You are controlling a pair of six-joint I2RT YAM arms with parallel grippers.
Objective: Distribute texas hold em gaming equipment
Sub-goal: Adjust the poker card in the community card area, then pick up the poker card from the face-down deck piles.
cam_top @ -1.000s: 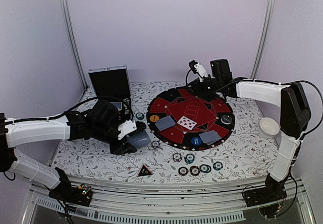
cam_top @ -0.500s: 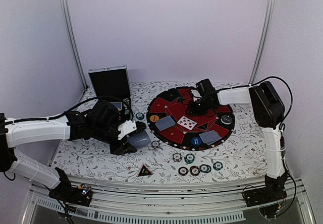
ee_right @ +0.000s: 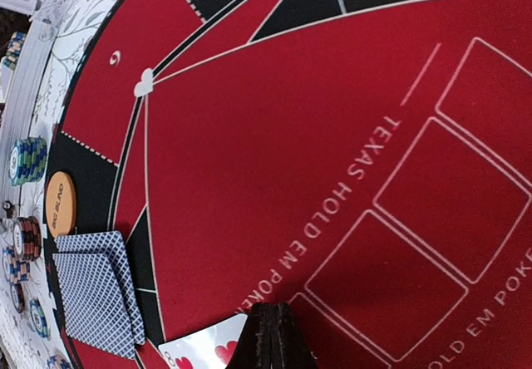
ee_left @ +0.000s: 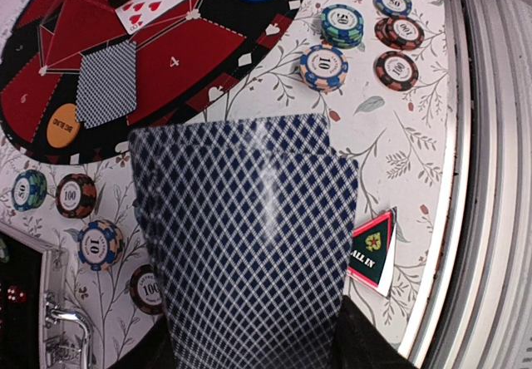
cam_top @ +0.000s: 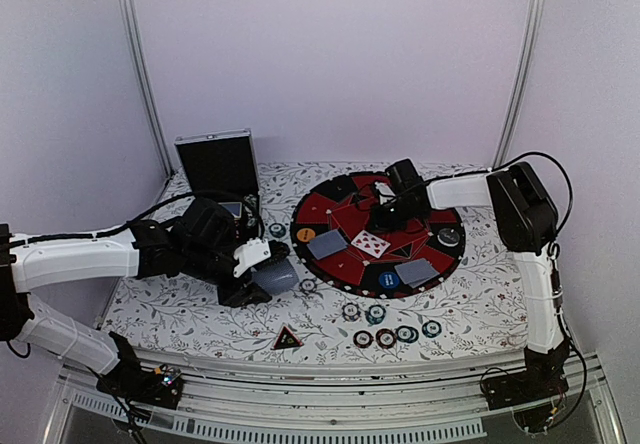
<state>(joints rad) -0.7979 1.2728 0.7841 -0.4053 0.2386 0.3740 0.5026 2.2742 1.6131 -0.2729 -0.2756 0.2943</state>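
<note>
Several chips [cam_top: 386, 338] on floral tablecloth [cam_top: 485, 274], lilac walls [cam_top: 330, 54]

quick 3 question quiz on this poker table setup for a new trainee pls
1. True or false: the left claw holds a fan of blue-backed cards.
2. The right claw, above the round mat, is: A) wide open, B) shut, C) gripping a stack of cards.
3. What words are printed on the triangle near the table's front edge?
Key: 1 true; 2 B; 3 ALL IN.
</note>
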